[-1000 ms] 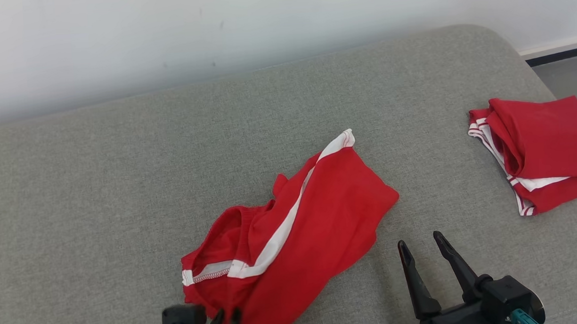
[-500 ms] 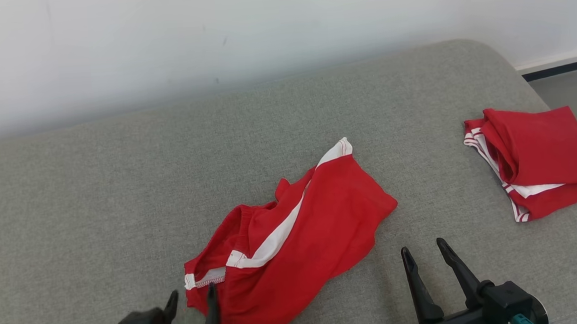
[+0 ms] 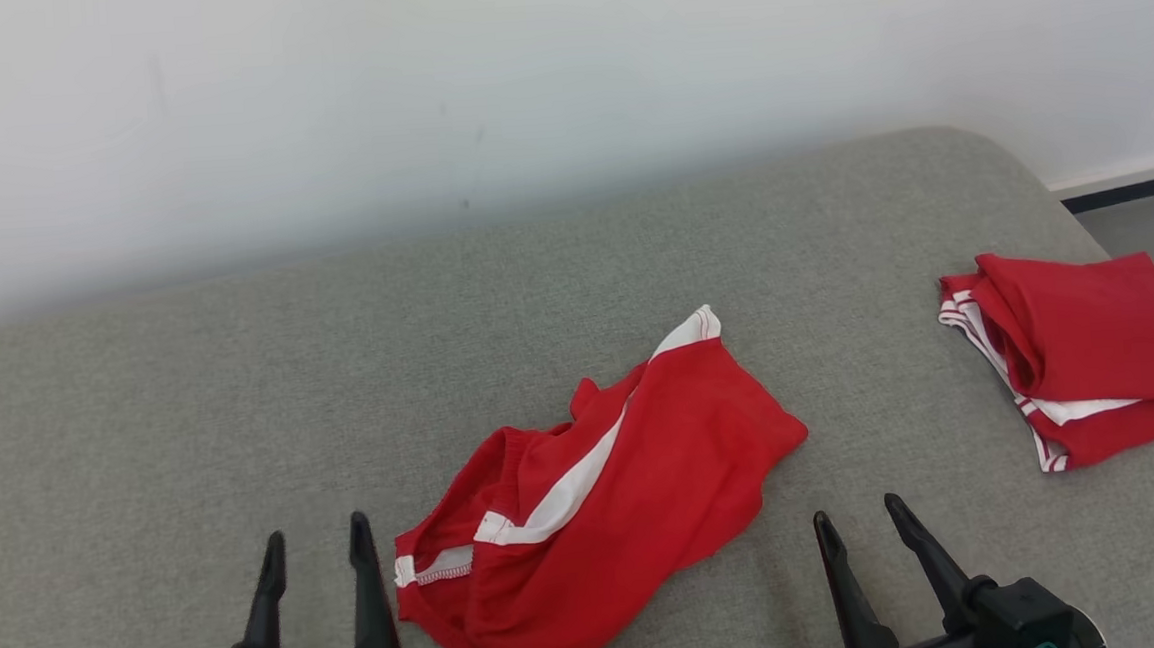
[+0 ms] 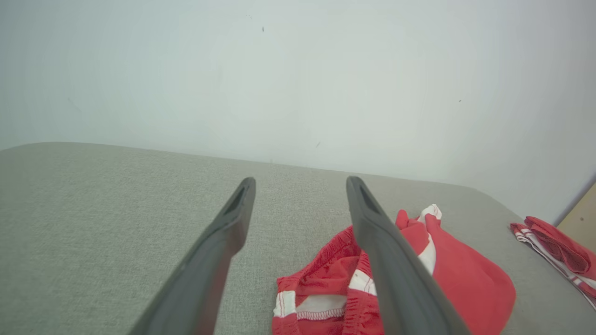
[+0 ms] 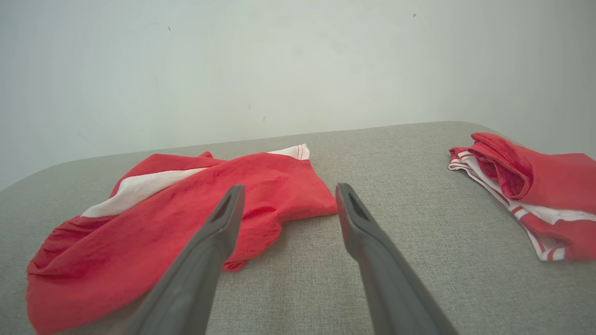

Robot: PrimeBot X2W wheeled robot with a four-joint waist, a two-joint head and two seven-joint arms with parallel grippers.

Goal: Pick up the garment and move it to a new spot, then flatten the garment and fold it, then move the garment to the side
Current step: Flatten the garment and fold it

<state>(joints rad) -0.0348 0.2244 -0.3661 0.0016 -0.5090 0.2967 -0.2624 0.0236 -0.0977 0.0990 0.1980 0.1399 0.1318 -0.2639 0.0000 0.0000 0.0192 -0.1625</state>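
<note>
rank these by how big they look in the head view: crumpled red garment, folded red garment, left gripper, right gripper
1. crumpled garment, clearly largest
2. folded garment, slightly cut by the right edge
3. left gripper and right gripper look alike, both cut off at the bottom, so unranked

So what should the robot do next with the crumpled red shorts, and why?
Probably slide the open left gripper over to pinch the waistband beside it. The red shorts lie bunched on the grey cushion, the right gripper is open too, and they need flattening before folding.
</note>
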